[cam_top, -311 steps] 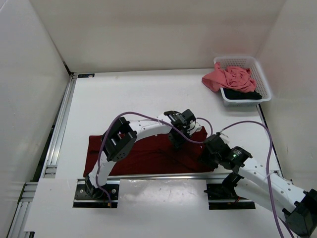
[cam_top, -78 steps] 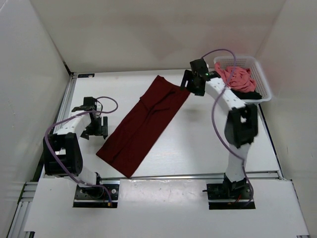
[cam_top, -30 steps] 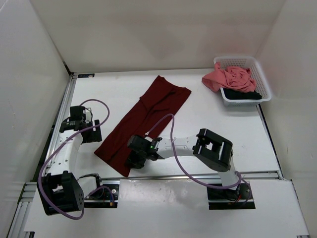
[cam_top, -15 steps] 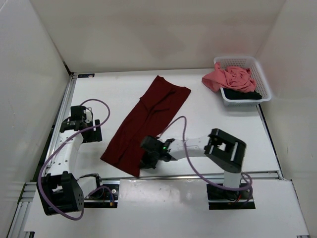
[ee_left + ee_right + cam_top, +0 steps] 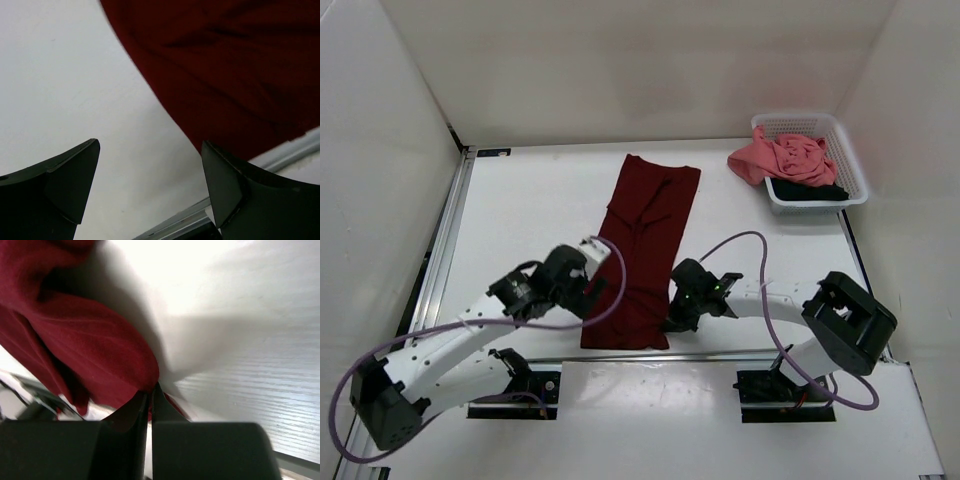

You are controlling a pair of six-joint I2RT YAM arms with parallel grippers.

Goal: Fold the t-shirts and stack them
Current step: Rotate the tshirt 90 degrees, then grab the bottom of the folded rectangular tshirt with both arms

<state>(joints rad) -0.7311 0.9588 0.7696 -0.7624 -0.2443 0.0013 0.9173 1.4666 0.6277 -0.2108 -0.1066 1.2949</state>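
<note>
Overhead, we see the maroon shirt (image 5: 645, 235) as a long strip on the worktop (image 5: 520, 200), straighter than half a second ago; the pink shirt (image 5: 782, 158) lies in the basket (image 5: 800, 120). Left wrist: the left gripper (image 5: 149, 145) spread wide, just beside the shirt's edge. Right wrist: the right gripper (image 5: 149, 391) pinching a maroon fold.

The right gripper (image 5: 149, 393) pinches the maroon shirt (image 5: 85, 340) at its edge; white table (image 5: 240, 315) beyond.

The white bench (image 5: 520, 200) carries a dark maroon t-shirt (image 5: 642, 255), lying as a long strip from its near edge toward the back, and a white mesh basket (image 5: 850, 160) in its far right corner.
</note>
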